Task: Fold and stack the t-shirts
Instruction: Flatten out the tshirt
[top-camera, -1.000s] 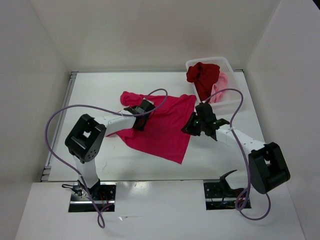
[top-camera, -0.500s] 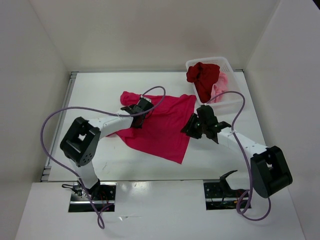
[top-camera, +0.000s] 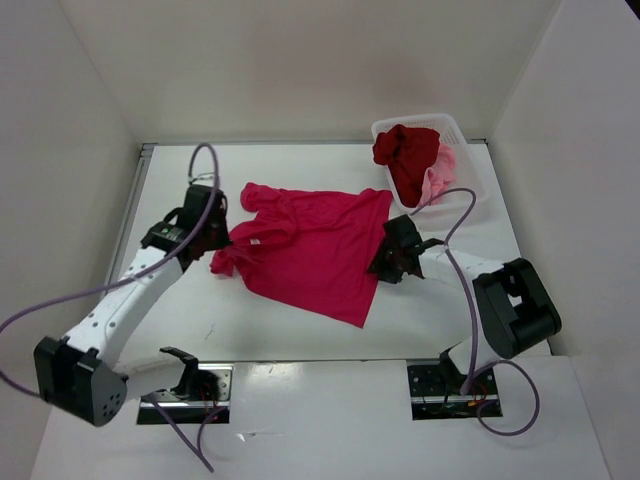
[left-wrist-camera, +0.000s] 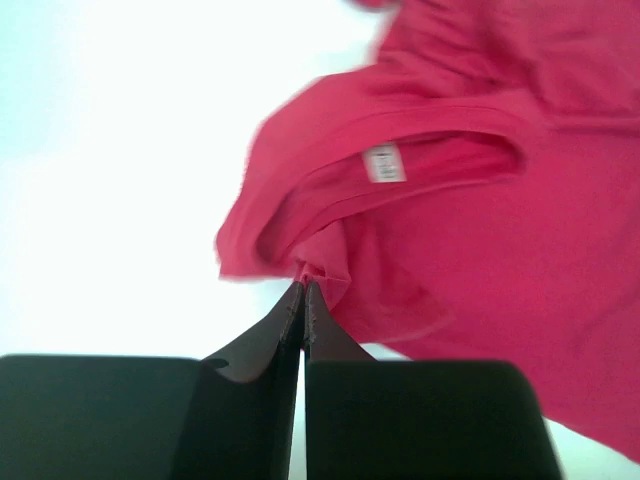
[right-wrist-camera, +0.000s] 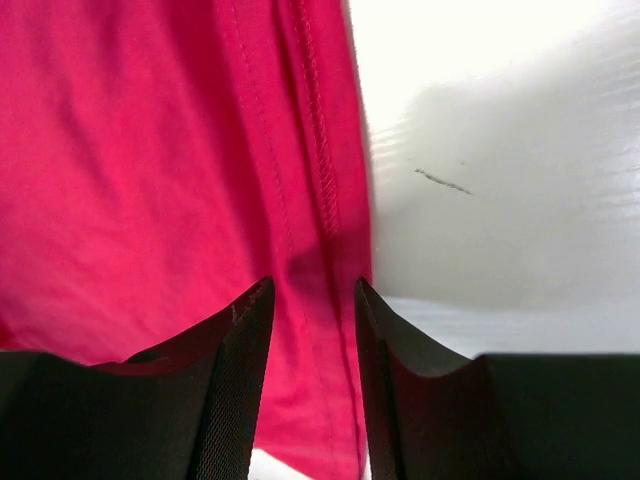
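- Left gripper (top-camera: 212, 246) has swung out from the collar to the left edge of the crimson-pink shirt (top-camera: 315, 250); that side of the cloth is now drawn left and bunched.
- Left wrist view: jaws pressed together, a small fold of cloth pinched at their tips. Picture is blurred, and the print on the white label (left-wrist-camera: 383, 163) in the collar is unreadable.
- Shirt lies mid-table (top-camera: 300, 170), mostly spread out.
- Right gripper (right-wrist-camera: 311, 300) is at the shirt's right hem, fingers apart and straddling the seam. Can't tell whether they touch the cloth.
- Basket (top-camera: 455, 125) is at the far right: dark red shirt (top-camera: 405, 155) heaped on top, light pink shirt (top-camera: 440, 180) mostly hidden beneath it.
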